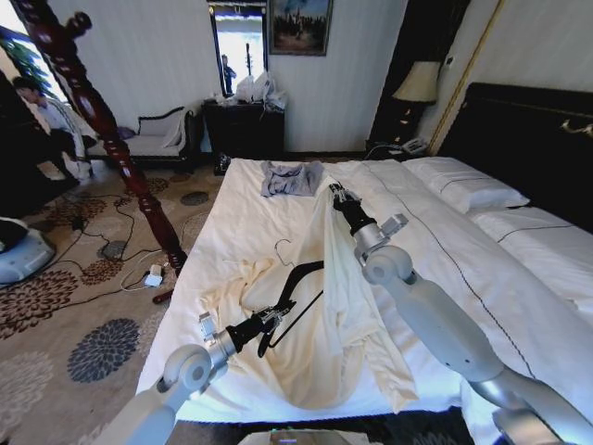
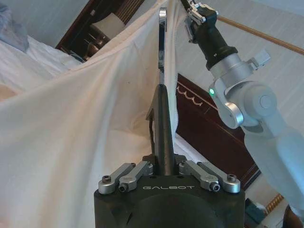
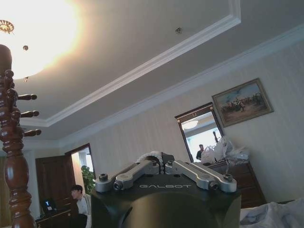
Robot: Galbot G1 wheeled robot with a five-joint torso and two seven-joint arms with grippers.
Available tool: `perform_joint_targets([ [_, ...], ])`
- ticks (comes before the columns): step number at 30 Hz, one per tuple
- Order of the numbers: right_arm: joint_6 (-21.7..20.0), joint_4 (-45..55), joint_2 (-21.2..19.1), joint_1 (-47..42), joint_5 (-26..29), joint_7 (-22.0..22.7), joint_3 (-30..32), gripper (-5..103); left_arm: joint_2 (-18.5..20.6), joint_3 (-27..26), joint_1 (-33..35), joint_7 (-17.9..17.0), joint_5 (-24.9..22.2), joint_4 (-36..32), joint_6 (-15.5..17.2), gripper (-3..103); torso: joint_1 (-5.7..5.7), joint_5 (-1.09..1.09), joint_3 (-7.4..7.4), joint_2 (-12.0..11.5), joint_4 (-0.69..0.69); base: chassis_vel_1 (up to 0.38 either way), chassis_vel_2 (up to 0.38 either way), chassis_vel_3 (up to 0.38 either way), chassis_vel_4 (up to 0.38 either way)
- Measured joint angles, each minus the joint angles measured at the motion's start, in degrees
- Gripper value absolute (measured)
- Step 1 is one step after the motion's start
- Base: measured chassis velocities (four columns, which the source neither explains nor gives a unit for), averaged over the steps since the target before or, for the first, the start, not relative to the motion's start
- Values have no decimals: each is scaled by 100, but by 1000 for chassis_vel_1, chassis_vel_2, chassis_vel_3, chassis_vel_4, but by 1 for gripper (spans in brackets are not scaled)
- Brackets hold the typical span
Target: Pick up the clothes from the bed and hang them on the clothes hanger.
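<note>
Head view took in the bed [image 1: 278, 181], its white sheet running wide under everything. The clothes [image 1: 338, 306], one cream long-sleeved garment, hung in a tall drape over the near half of the bed, with part of it still pooled on the sheet toward the robot's left. The smaller blue-grey garment [image 1: 290, 178] lay flat farther up, well apart. The dark-red wooden post [image 1: 102, 120] stood off the bed's left side.

The right gripper [image 1: 337, 193] was raised over the bed with its jaws closed on the top edge of the clothes, bearing the whole drape. The left gripper [image 1: 274, 318] was lower, jaws clamped on the clothes hanger [image 1: 301, 278], whose black arm pointed up toward the cloth; in the left wrist view the clothes hanger [image 2: 163, 95] lay against the stretched cloth.

The chief risk, as I judged it, was the thin cloth slipping out of the right gripper's small pinch, dropping the garment back onto the sheet. Next, the hanger's arm could push against the outside of the fabric instead of entering the neck or sleeve opening, which I could not make out. The silver hook [image 1: 281, 248] could also snag loose folds.
</note>
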Motion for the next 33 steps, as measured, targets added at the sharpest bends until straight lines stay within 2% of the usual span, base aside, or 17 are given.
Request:
perform_joint_targets([
  [13, 230, 218, 48, -62, 76, -24, -386, 0, -472, 265, -535, -43, 0, 320, 27, 17, 0, 0, 0, 0, -1, 0, 0, 0, 0],
  [18, 496, 366, 116, -113, 260, -135, -610, 0, -674, 259, -826, -35, -56, 569, -26, 17, 0, -1, 0, 0, 0, 0, 0, 0, 0],
  [25, 668, 366, 112, -263, 274, -327, -638, 0, -765, 192, -931, 37, -108, 654, -68, 17, 0, 0, 0, 0, 0, 0, 0, 0, 0],
  [33, 769, 491, -1, -869, 155, -493, -443, 0, -842, 53, -1222, 95, -262, 773, -141, 17, 0, 0, 0, 0, 0, 0, 0, 0, 0],
])
